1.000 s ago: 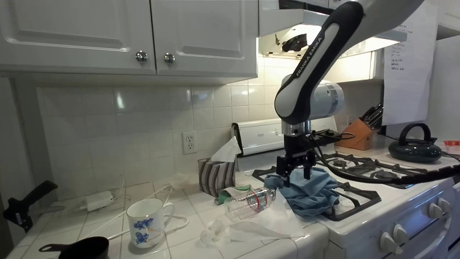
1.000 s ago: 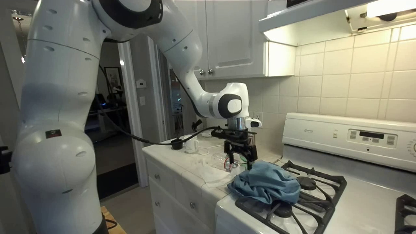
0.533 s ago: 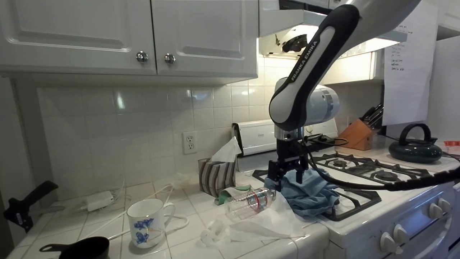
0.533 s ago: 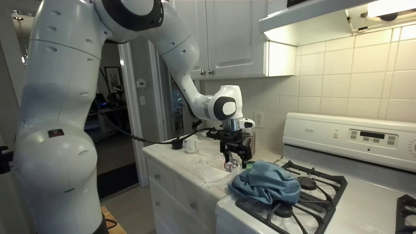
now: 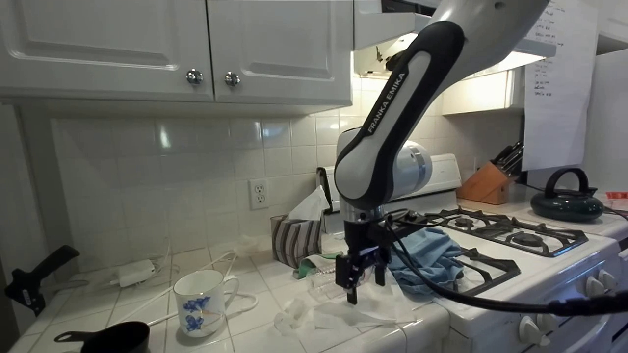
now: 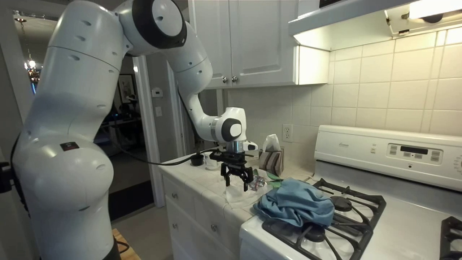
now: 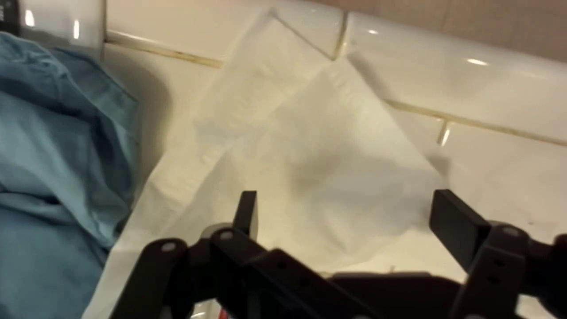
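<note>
My gripper [image 5: 366, 290] hangs fingers-down over the counter with its jaws wide apart and nothing between them. Beneath it lies a crumpled white tissue [image 7: 332, 133], which fills the gap between the black fingers [image 7: 456, 226] in the wrist view; whether they touch it I cannot tell. Beside the gripper, a clear plastic bottle [image 6: 257, 183] with a red band rests on its side, partly hidden behind the fingers in an exterior view. A bunched blue cloth [image 6: 297, 204] sits on the near burner, at the left of the wrist view [image 7: 48, 168].
A striped tissue box [image 5: 294, 240] stands by the wall with a green cloth [image 5: 309, 264] in front. A flowered mug [image 5: 201, 304], a small black pan [image 5: 117, 338] and a white cable share the counter. The stove's black grates [image 6: 361, 231] rise beyond the cloth.
The arm has come away from the blue cloth, moving left and lower in both exterior views, until the gripper is over the tissue. Its jaws have stayed apart; the objects look unmoved.
</note>
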`<state>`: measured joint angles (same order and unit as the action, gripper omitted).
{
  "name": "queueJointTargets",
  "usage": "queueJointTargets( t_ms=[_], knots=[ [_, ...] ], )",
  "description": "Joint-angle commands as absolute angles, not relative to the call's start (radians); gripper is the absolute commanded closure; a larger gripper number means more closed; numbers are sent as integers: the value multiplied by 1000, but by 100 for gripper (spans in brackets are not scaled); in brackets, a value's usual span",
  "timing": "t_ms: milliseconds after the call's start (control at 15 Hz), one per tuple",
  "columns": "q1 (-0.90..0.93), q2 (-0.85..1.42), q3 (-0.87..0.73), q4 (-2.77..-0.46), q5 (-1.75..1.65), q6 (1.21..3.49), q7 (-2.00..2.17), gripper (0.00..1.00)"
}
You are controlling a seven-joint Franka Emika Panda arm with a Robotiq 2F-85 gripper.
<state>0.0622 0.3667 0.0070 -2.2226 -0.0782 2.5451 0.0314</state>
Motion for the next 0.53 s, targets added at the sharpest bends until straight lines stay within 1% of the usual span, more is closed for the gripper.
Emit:
queueJointTargets(
  t_ms=[0,67,200,267,400,467],
  knots=[
    [92,393,14,-2229,-96,2580,54,9],
    [98,403,17,-2228,-93,2589,55,26],
    [105,412,17,-2230,-92,2604,54,41],
    [104,419,16,-2231,-90,2613,50,45],
    [101,434,17,-2229,-85,2631,46,45],
    [99,439,18,-2229,-80,2640,44,55]
  ],
)
